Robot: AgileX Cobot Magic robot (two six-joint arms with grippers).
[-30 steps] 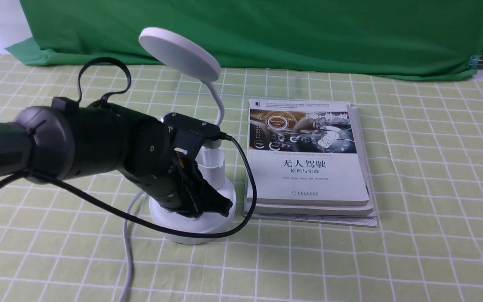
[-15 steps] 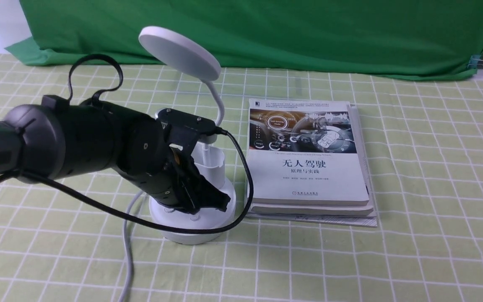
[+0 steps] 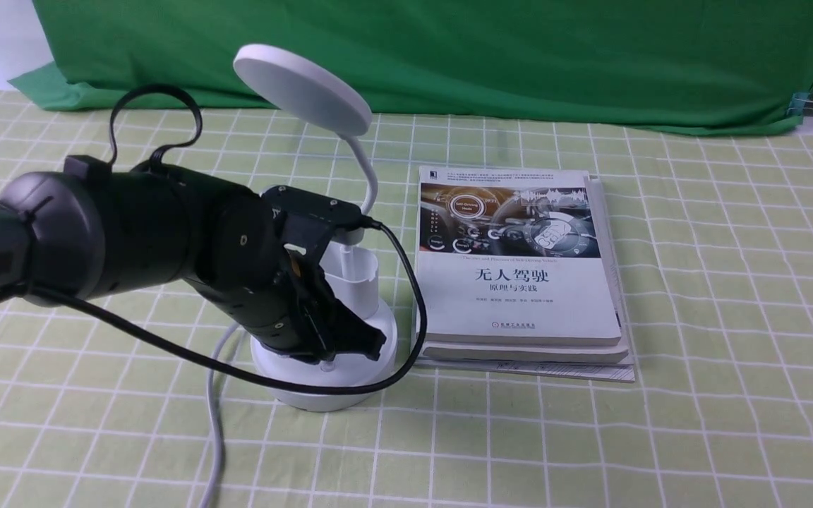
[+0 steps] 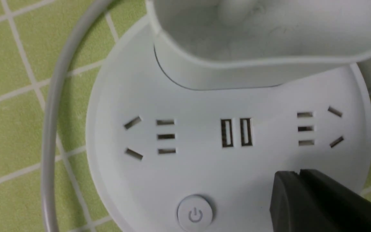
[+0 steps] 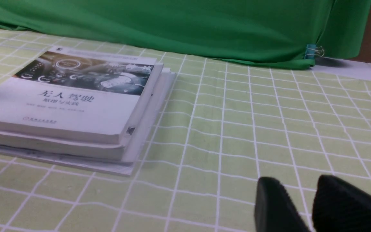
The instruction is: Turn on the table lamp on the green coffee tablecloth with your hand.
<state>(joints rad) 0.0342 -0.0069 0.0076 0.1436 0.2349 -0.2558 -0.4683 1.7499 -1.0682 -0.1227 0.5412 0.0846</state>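
Closest to me, my right claw (image 5: 296,185) is parked low over the green coffee tablecloth (image 3: 731,317), fingers a little apart with nothing in them, well away from the action. All the work is on my left claw (image 3: 371,344). Its fingers are pressed together into one point, holding nothing, angled down over the round base (image 4: 204,170) of the table lamp (image 3: 356,276). The lamp stands on the cloth just to the left of a stack of books (image 3: 519,282). What changed: a second ago that tip sat a touch lower and further toward the book side of the base. Half a second ago it had lifted, and now it's dipped again while the whole arm has slid back toward my left. On the wrist cam one power button (image 4: 194,213) is in plain sight beside my fingertips, and the second button is under them. I honestly can't tell if I'm even touching the plastic. The lamp head (image 3: 300,88) further back shows no glow I can see from this side, same as both earlier frames. So I reckon it's still off and I need to press down on that second button. The books and the dark green backdrop (image 3: 449,49) haven't budged.
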